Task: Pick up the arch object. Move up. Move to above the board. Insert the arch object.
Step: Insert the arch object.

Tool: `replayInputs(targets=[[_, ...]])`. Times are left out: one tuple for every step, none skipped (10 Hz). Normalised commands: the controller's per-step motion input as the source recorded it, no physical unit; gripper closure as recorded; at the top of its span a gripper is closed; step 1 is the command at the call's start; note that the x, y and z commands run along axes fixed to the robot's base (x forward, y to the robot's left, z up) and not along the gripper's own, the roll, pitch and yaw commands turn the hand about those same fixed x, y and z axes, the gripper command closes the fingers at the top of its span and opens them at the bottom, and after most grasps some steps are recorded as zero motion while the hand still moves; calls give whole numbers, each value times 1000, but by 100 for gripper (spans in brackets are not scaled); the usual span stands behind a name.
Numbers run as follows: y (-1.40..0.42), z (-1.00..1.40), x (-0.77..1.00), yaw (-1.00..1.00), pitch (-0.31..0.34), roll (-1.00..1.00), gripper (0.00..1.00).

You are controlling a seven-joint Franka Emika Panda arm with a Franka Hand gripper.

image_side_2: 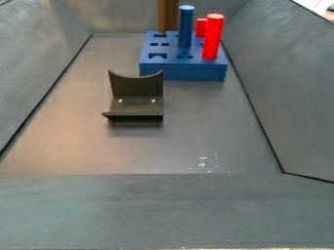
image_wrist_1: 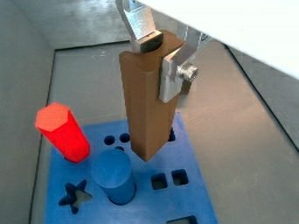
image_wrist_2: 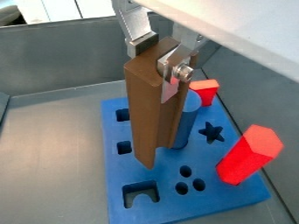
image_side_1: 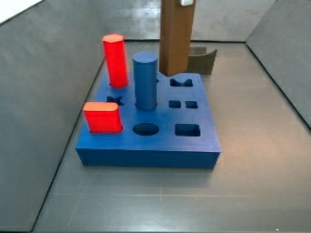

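The claw is closed on the top of the arch object, one silver finger on each side of it in both wrist views, and holds the single brown column upright with its lower end hanging over the board. In a side view the arch object stands at the board's far end. One blue cylinder and two red pegs stand in the board: a tall red peg and a short red peg. One fixture sits on the grey worktop, apart from the board on its near side.
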Motion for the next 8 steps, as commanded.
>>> replayInputs(targets=[[103, 0, 297, -777, 0, 0, 100], [0, 0, 0, -1000, 0, 0, 100], [0, 0, 0, -1000, 0, 0, 100], [0, 0, 0, -1000, -3, 0, 100], [0, 0, 0, -1000, 0, 0, 100], [120, -194, 86, -849, 16, 44, 100], [277, -409, 229, -669, 124, 81, 100], [271, -460, 214, -686, 129, 71, 100]])
